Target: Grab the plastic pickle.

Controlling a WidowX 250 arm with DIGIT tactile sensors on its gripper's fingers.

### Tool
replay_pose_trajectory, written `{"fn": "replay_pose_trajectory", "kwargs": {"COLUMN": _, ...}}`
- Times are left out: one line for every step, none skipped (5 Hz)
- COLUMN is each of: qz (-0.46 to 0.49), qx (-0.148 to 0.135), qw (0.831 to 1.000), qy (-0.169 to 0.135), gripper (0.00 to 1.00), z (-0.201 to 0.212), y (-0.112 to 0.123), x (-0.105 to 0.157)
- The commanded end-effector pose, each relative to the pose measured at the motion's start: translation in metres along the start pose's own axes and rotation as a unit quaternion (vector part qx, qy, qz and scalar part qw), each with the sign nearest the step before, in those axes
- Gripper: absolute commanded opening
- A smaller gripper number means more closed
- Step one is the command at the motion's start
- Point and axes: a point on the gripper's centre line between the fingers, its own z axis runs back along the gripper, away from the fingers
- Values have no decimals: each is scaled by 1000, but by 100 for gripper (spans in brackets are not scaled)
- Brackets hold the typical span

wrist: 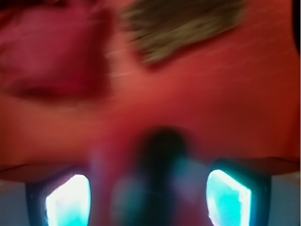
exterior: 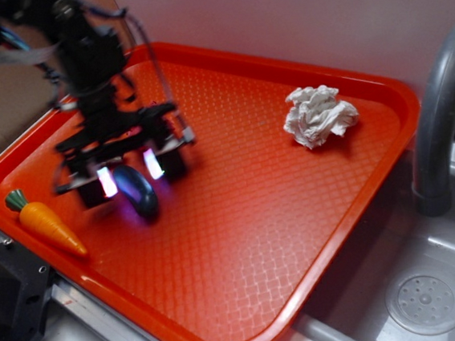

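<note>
Carrot first, at the far left of my exterior view: an orange toy with a green top, lying on the red tray close to its left rim. Just to the right of it I see the end effector, hanging low over the tray at the end of the black arm. Its two fingers glow bluish white and stand apart, with the plastic pickle between and just below them. The pickle looks dark and rounded, resting on the tray's patterned floor. I cannot tell whether the fingers touch it; from here they seem to straddle its upper end with a little room on each side.

My wrist view is badly blurred. I make out the two lit pads at the lower left and lower right, well apart, and a dark upright smear between them that I take for the pickle. Red tray fills the rest, with a dark pink-red object at the upper left and a grey-brown patch at the top that I cannot identify.

Further right in the exterior view, a crumpled white paper wad sits near the tray's back right corner, well apart from the arm. Beyond the tray's right rim stands a grey faucet, and below it a sink with a round drain.
</note>
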Motion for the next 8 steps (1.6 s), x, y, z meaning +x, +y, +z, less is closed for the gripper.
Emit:
{"fn": "replay_pose_trajectory", "kwargs": {"qz": 16, "qx": 17, "qw": 1000, "qy": 6, "gripper": 0, "z": -6, "y": 15, "x": -10}}
{"fn": "replay_pose_trajectory", "kwargs": {"qz": -78, "qx": -3, "qw": 997, "qy": -19, "gripper": 0, "z": 12, "y": 11, "x": -11}}
{"fn": "replay_pose_trajectory", "kwargs": {"qz": -197, "qx": -44, "qw": 976, "qy": -83, "gripper": 0, "z": 60, "y": 16, "x": -19}}
{"fn": "replay_pose_trajectory", "kwargs": {"qz": -319, "qx": -74, "qw": 942, "qy": -76, "gripper": 0, "z": 108, "y": 35, "x": -19}}
{"fn": "replay_pose_trajectory", "kwargs": {"qz": -434, "qx": -115, "qw": 888, "qy": -99, "gripper": 0, "z": 155, "y": 62, "x": -10}}
{"fn": "replay_pose_trajectory", "kwargs": {"qz": -542, "qx": -129, "qw": 822, "qy": -115, "gripper": 0, "z": 184, "y": 76, "x": -12}}
{"fn": "replay_pose_trajectory", "kwargs": {"qz": -582, "qx": -150, "qw": 789, "qy": -129, "gripper": 0, "z": 212, "y": 106, "x": -20}}
{"fn": "replay_pose_trajectory", "kwargs": {"qz": -575, "qx": -122, "qw": 801, "qy": -112, "gripper": 0, "z": 204, "y": 96, "x": -18}}
